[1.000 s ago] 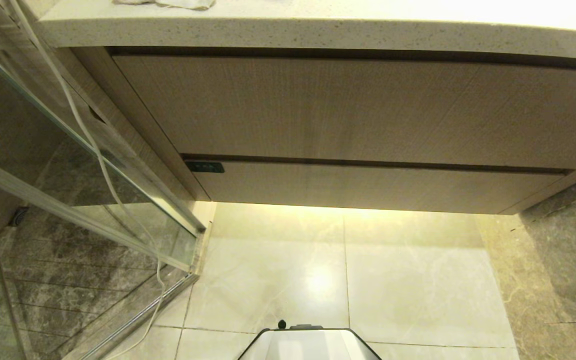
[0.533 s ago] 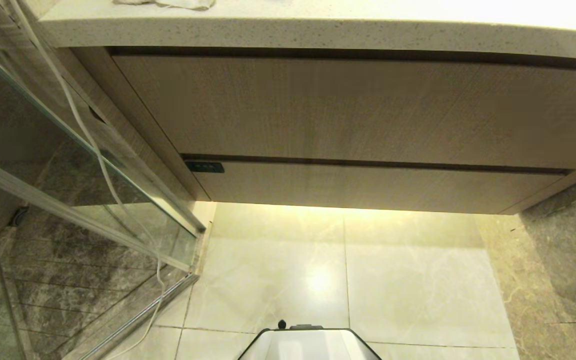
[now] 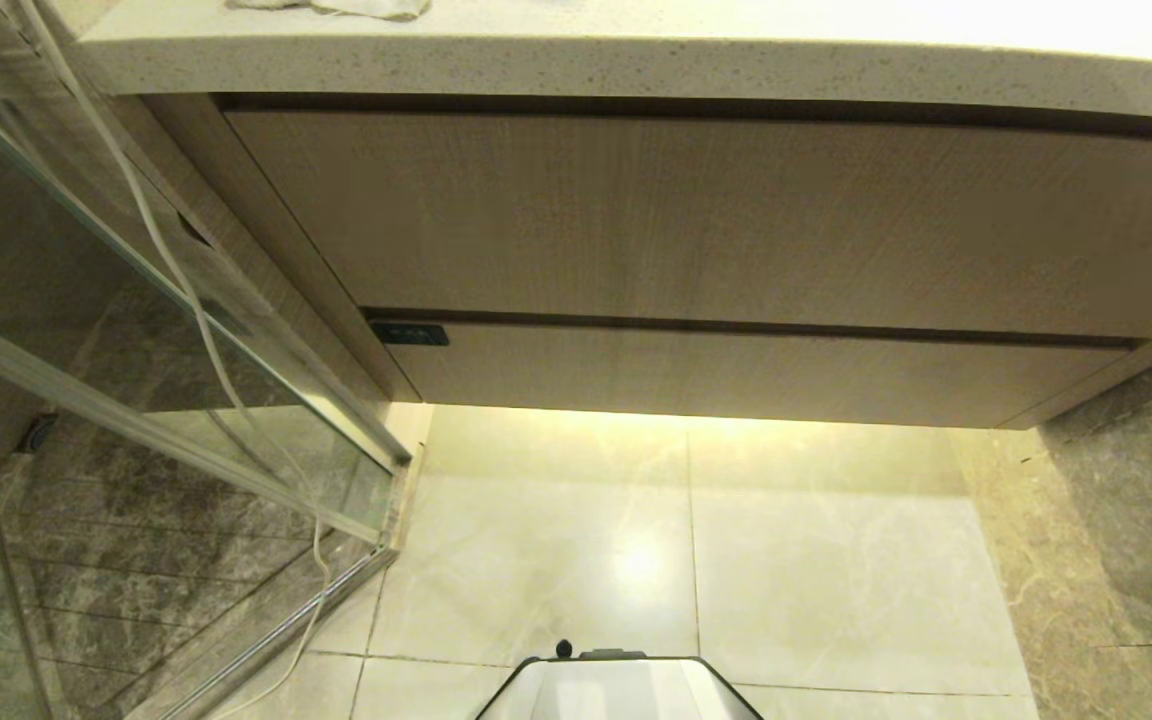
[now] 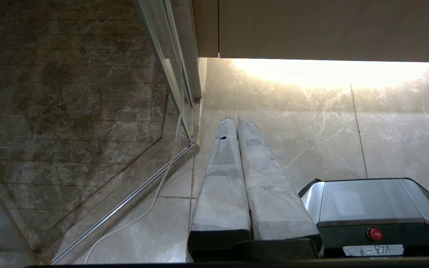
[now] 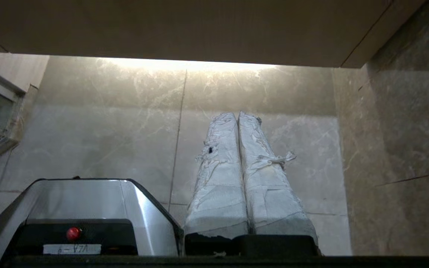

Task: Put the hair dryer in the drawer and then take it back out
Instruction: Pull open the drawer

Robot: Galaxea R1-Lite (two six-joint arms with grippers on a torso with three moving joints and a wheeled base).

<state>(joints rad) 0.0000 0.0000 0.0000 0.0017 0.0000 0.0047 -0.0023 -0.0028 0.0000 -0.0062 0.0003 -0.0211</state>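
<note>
The countertop (image 3: 636, 60) overhung the tall panel (image 3: 686, 220); below that sat the closed drawer (image 3: 736, 375), above the floor (image 3: 786, 580). A glass partition (image 3: 136, 330) stood left — a cord (image 3: 196, 310) beside it — the robot's base (image 3: 616, 690) nearest.

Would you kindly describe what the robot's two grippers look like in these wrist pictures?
The left gripper has two long tapering fingers wrapped in grey-white tape, with a small dark hole in one. The right gripper looks alike, but its wrapping is whiter, wrinkled and frayed, with a loose strip. Both sit on black mounts.
</note>
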